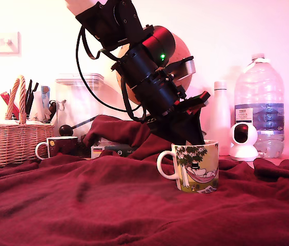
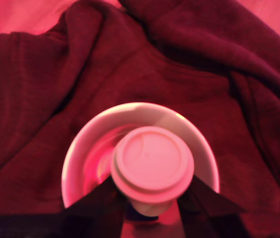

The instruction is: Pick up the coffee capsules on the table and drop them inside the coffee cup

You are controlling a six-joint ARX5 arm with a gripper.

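A pale capsule [image 2: 152,163], judged light, rigid and slippery, is pinched by the tool [image 2: 152,206] below its flange. It is held directly above the coffee cup [image 2: 80,148] mouth.

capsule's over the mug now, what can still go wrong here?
1. The pale capsule is held in the gripper near one side of the coffee cup opening; it might clip the rim on release.
2. The cup stands on the rumpled blanket; a finger nudge could tip it.
3. Something dark lies under the capsule; I cannot identify it.
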